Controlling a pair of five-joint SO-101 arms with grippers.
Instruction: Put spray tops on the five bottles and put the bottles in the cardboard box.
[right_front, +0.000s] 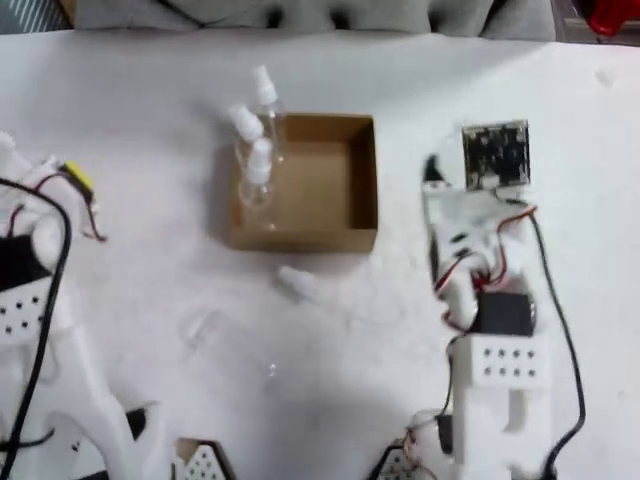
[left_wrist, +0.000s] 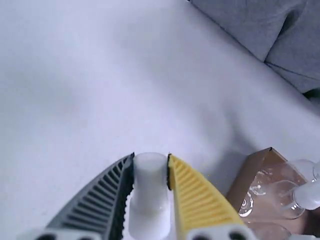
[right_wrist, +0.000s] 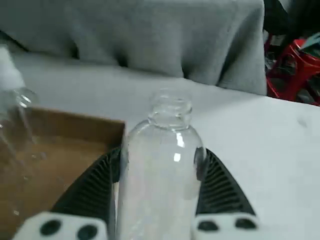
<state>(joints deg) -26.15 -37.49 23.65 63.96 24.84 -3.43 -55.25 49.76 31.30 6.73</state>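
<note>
Right claw (right_wrist: 160, 156) is closed round the belly of a clear bottle (right_wrist: 162, 190). The bottle's upright, neck open, no top on it. Left claw (left_wrist: 150, 157) is pinched shut on a white spray top (left_wrist: 149, 195), wedged between its grey and yellow jaws. The cardboard box (right_front: 305, 240) sits between the two claws, just beside the right one and well apart from the left.

Handling-wise, the bottle looks like thin empty plastic, so I'd guess it's light, slick and a bit squashy. I'd hold it round the middle like it is now, firm enough that it doesn't spin when the top goes on but not so hard it dents. The spray top looks small and rigid, so it can take a tighter pinch.

Count:
- **Bottles:** three capped bottles (right_front: 258, 165) stand in the box on the side toward the left claw, plus the bare one in the right claw. A faint clear shape (right_front: 200, 330) on the tabletop (right_front: 150, 100), nearer the left claw, might be the fifth. Can't tell.
- **Tops:** three are on, one is in the left claw, and one loose spray top (right_front: 297, 283) is lying just outside the box.
</note>
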